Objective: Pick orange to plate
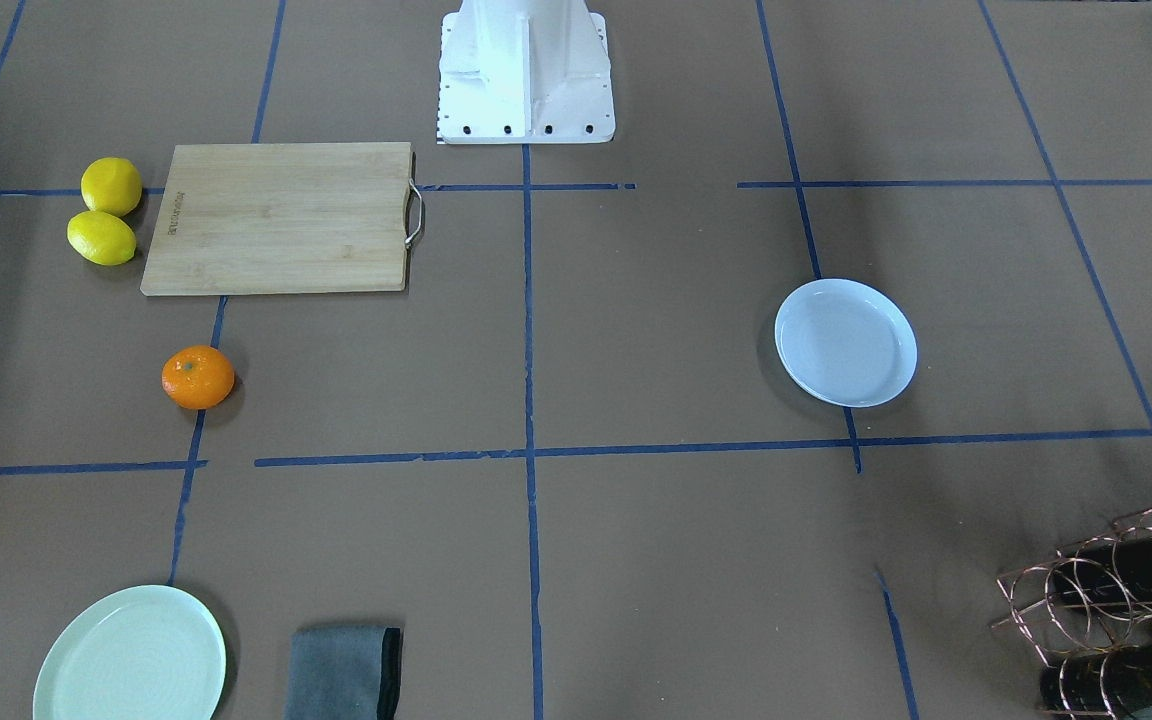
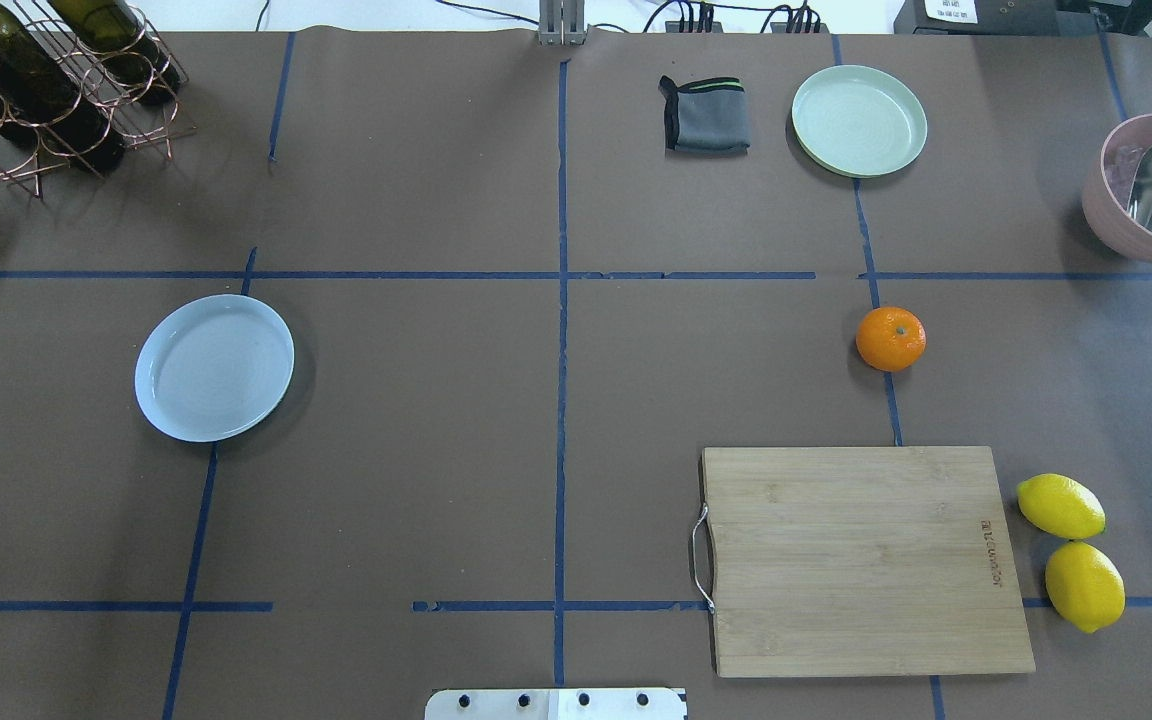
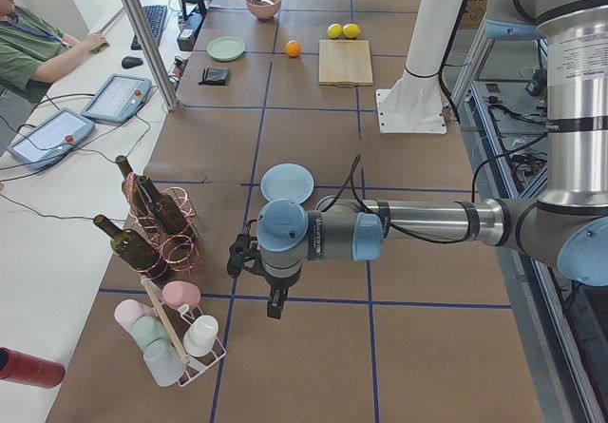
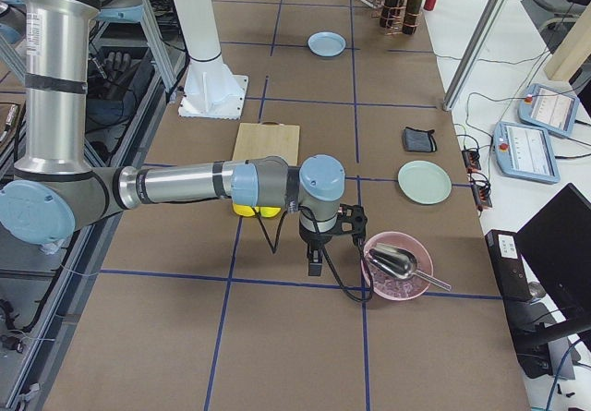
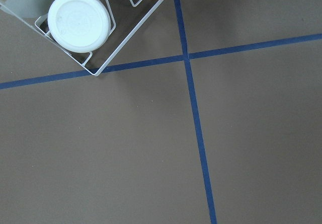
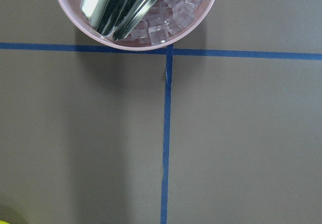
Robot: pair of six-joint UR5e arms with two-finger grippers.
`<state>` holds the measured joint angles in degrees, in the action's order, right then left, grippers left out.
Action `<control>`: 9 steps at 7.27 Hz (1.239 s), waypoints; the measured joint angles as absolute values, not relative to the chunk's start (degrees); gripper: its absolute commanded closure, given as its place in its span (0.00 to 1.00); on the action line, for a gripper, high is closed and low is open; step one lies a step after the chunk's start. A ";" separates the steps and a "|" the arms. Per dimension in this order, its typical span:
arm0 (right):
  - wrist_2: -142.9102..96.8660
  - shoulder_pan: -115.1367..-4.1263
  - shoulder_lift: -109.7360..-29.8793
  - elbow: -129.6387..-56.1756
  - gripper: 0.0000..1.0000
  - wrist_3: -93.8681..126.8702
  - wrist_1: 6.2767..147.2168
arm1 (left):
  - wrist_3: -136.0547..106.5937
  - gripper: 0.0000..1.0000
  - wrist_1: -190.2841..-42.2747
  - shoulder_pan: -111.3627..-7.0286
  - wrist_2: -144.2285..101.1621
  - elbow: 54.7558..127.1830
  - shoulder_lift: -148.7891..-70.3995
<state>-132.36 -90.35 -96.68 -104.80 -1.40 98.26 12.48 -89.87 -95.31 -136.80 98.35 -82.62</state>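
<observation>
The orange (image 2: 890, 338) sits alone on the brown table, on a blue tape line just beyond the cutting board; it also shows in the front view (image 1: 198, 377). The bluish-white plate (image 2: 214, 367) lies empty on the opposite half of the table (image 1: 845, 342). Neither gripper appears in the overhead or front views. In the left side view my left gripper (image 3: 275, 306) hangs over the table's end, nearer than the plate (image 3: 287, 182). In the right side view my right gripper (image 4: 314, 263) hangs beside a pink bowl. Whether either is open or shut I cannot tell.
A wooden cutting board (image 2: 866, 560) with two lemons (image 2: 1071, 550) beside it lies near the orange. A mint-green plate (image 2: 859, 120), a grey cloth (image 2: 704, 115) and a pink bowl (image 2: 1121, 215) holding ice and a metal scoop stand beyond. A bottle rack (image 2: 46, 90) and a cup rack (image 3: 176, 337) stand on the plate's side.
</observation>
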 measured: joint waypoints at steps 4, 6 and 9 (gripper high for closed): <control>-132.36 -90.35 -96.68 -104.84 0.00 -1.41 98.26 | 12.48 0.00 -89.82 -95.31 -136.79 99.33 -82.62; -132.31 -90.35 -96.68 -104.85 0.00 -1.46 98.26 | 12.28 0.00 -91.64 -94.17 -136.73 101.38 -82.92; -132.29 -90.35 -96.60 -104.88 0.00 -1.44 98.26 | 11.66 0.00 -101.56 -91.76 -136.86 103.24 -86.31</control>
